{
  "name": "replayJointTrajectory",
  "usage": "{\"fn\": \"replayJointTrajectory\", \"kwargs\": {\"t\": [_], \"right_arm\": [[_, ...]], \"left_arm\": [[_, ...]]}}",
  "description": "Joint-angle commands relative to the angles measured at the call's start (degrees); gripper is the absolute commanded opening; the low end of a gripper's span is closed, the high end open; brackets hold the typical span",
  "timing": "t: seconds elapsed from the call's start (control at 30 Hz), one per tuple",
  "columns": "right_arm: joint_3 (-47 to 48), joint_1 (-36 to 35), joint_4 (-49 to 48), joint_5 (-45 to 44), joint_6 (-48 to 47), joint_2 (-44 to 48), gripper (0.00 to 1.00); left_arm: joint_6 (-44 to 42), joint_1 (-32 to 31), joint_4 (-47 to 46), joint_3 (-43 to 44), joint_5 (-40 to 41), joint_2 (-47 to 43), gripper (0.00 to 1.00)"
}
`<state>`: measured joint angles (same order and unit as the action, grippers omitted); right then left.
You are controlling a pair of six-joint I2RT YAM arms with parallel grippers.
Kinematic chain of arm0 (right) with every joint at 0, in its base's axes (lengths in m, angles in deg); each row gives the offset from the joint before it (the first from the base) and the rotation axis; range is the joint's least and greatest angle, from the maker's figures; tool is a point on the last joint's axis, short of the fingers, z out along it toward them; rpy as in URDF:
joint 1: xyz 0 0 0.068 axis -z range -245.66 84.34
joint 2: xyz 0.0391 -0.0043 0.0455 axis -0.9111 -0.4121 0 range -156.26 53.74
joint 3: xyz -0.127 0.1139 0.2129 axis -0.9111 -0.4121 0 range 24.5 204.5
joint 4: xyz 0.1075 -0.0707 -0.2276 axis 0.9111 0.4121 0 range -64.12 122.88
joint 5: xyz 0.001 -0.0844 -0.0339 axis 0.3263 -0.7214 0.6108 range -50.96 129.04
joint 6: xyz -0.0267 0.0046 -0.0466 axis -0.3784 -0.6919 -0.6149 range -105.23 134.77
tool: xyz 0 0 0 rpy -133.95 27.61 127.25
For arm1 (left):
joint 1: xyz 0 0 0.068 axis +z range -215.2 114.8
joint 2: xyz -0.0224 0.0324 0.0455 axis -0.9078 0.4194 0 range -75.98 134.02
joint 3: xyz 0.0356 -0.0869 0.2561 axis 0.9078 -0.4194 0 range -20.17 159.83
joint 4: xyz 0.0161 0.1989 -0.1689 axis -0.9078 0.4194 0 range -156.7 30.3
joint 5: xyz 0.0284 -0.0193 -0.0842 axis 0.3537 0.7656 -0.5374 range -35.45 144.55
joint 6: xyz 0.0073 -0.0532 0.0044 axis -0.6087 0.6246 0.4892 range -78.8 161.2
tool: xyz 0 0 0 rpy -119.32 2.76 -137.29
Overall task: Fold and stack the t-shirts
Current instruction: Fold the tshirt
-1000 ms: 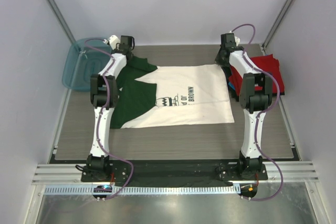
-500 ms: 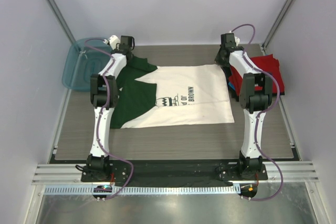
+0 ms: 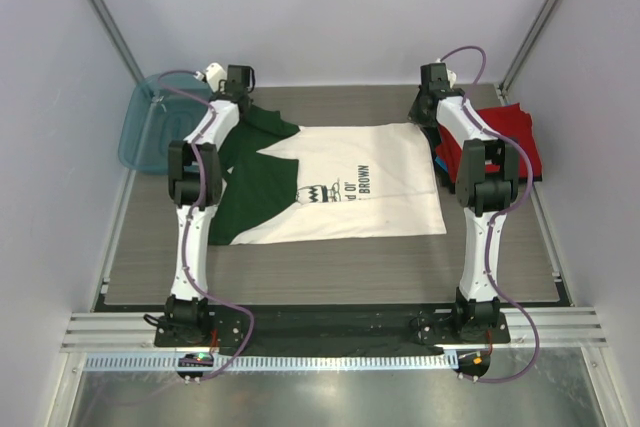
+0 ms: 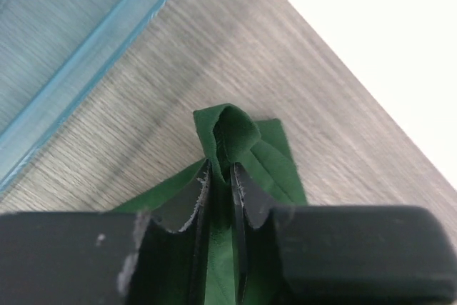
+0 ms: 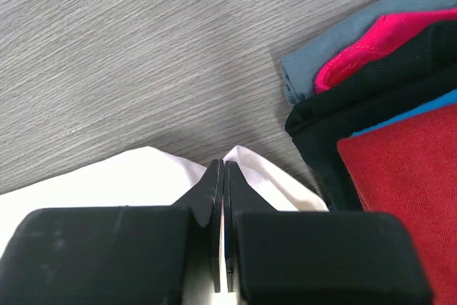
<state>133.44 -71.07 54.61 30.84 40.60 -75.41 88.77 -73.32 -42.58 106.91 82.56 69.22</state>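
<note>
A white t-shirt (image 3: 360, 182) with dark green sleeves (image 3: 255, 192) and black chest print lies spread flat mid-table. My left gripper (image 3: 243, 107) is at its far left corner, shut on a pinched fold of the green sleeve (image 4: 228, 133). My right gripper (image 3: 428, 112) is at the far right corner, shut on the white hem (image 5: 253, 169). A stack of folded shirts (image 3: 505, 137), red on top, sits at the right; in the right wrist view it shows red (image 5: 407, 191), dark, blue, pink and grey layers.
A teal plastic tub (image 3: 150, 122) stands at the back left beside the left gripper; its rim shows in the left wrist view (image 4: 93, 55). The folded stack lies right next to the right gripper. Grey walls enclose the wooden table (image 3: 330, 262).
The left arm has lifted slightly and closed further on the sleeve; the shirt and the right arm look unchanged.
</note>
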Motion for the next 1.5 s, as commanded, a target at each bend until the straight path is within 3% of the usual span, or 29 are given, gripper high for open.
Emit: {"fn": "replayJointTrajectory", "kwargs": {"t": [0.0, 0.27, 0.7, 1.0, 1.47], "right_arm": [[0.48, -0.22, -1.40, 0.30, 0.10, 1.96, 0.01], [-0.58, 0.40, -1.31, -0.50, 1.07, 3.81, 0.01], [-2.86, 1.02, -1.66, 1.00, 2.04, 6.53, 0.01], [0.83, 1.02, 1.68, -6.91, -0.33, 4.69, 0.01], [-4.44, 1.02, 1.42, -7.88, -0.25, 8.90, 0.01]], "left_arm": [[-0.11, -0.05, -2.76, -0.09, 1.61, -5.28, 0.15], [0.07, 0.03, -3.02, -2.28, 1.43, -8.53, 0.00], [-3.09, -0.76, -4.87, -10.19, 0.90, -17.22, 0.00], [-8.98, -4.44, -9.35, -18.63, 6.00, -25.41, 0.00], [-17.07, -11.04, -8.91, -27.76, 15.32, -34.63, 0.00]]}}
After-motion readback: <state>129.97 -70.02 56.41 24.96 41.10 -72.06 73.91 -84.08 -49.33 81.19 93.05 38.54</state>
